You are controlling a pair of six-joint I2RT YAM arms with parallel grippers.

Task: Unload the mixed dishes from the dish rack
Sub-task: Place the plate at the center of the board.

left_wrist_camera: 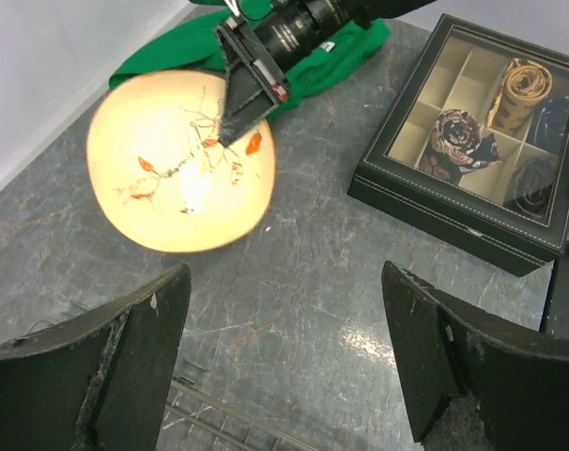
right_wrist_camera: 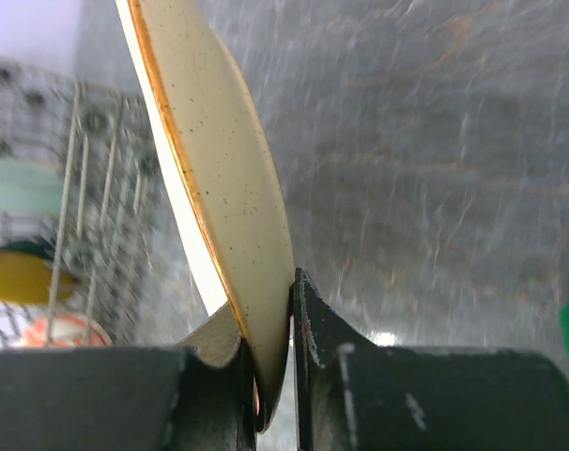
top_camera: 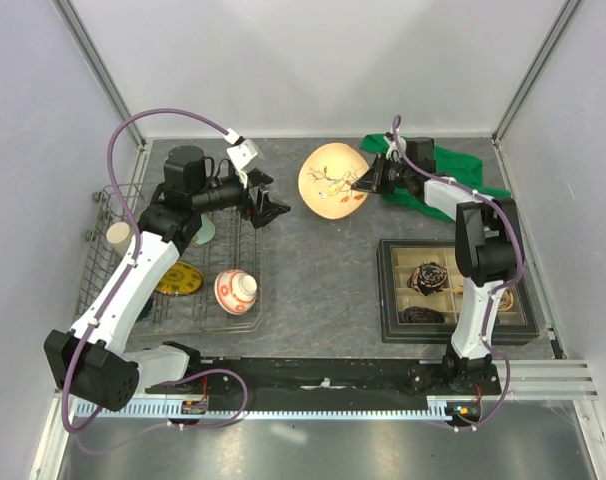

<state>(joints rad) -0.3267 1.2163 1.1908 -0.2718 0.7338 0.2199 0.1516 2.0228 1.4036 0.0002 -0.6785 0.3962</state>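
My right gripper (top_camera: 366,185) is shut on the right rim of a cream plate (top_camera: 328,180) with a twig and orange flower pattern, held tilted over the table's back middle. The wrist view shows its rim (right_wrist_camera: 223,178) pinched between the jaws. My left gripper (top_camera: 268,200) is open and empty at the right edge of the grey wire dish rack (top_camera: 108,205), facing the plate (left_wrist_camera: 162,188). The rack holds a beige cup (top_camera: 118,235), a pale green plate (top_camera: 205,232), a yellow-gold plate (top_camera: 178,278) and a red-and-white bowl (top_camera: 235,290). The dark green dish is partly in view.
A green cloth (top_camera: 453,170) lies at the back right under the right arm. A black compartmented tray (top_camera: 388,300) with rolled ties sits at the front right; it also shows in the left wrist view (left_wrist_camera: 453,211). White walls enclose the table.
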